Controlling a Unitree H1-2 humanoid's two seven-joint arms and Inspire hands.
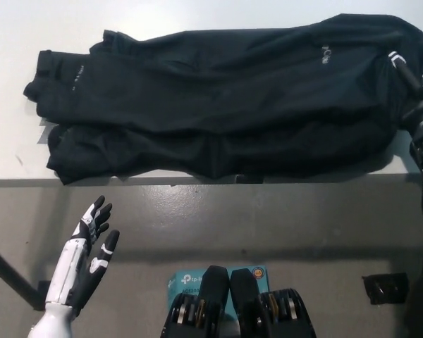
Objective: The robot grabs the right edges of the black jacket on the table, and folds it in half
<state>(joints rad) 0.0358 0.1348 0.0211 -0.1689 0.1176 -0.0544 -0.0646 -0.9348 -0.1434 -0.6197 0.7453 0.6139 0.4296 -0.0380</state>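
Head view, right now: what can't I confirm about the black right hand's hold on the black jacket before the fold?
- Black right hand: black on the black fabric jacket at the picture's right edge, so open or shut cannot be told.
- Jacket's right edge: partly hidden by that hand and arm; a grip is not confirmable.
- White logo on the jacket: too small to read.
- White left hand: plainly open, resting at lower left below the white table.

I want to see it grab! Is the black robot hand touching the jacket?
Touching. In the head view the right robot hand lies on the black jacket at its right edge, overlapping the fabric with no gap showing.
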